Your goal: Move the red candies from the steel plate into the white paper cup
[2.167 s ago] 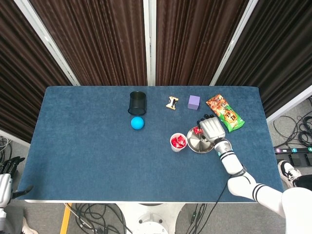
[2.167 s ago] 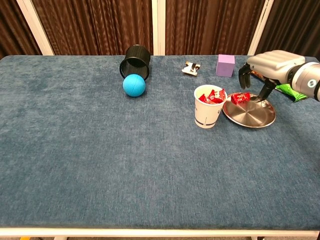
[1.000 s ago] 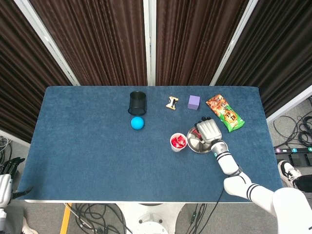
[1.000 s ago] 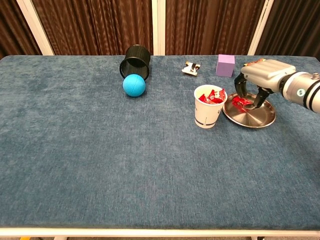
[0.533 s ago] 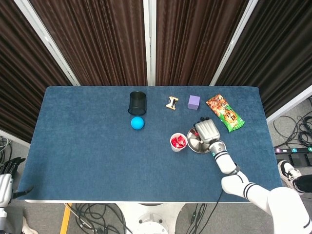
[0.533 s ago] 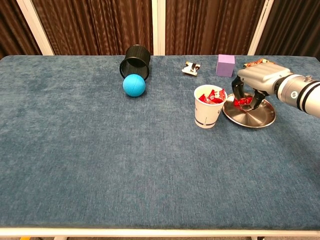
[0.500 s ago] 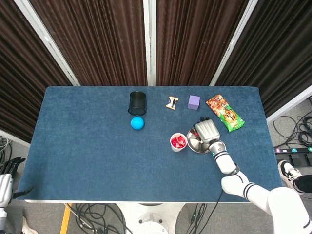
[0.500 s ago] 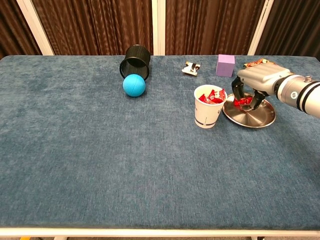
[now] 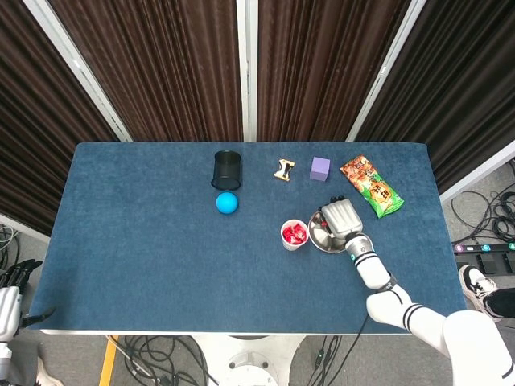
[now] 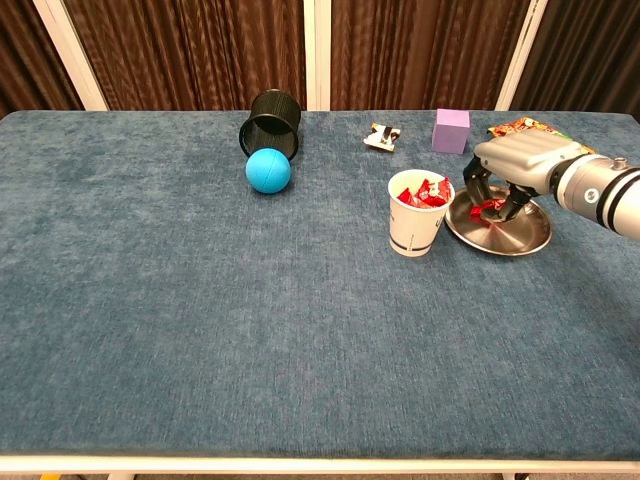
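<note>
Pinching red candy point(image 10: 492, 208), right robot hand point(image 10: 512, 160) over steel plate point(image 10: 520, 238); paper cup point(image 10: 417, 215) just beside rim.

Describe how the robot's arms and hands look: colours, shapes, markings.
The right hand has a silver-grey metallic back with dark fingers. Its forearm is white and rounded, with black bands at the joints and a small teal mark near the wrist. Of the left hand, only a pale grey body and dark fingers show at the head view's edge.
</note>
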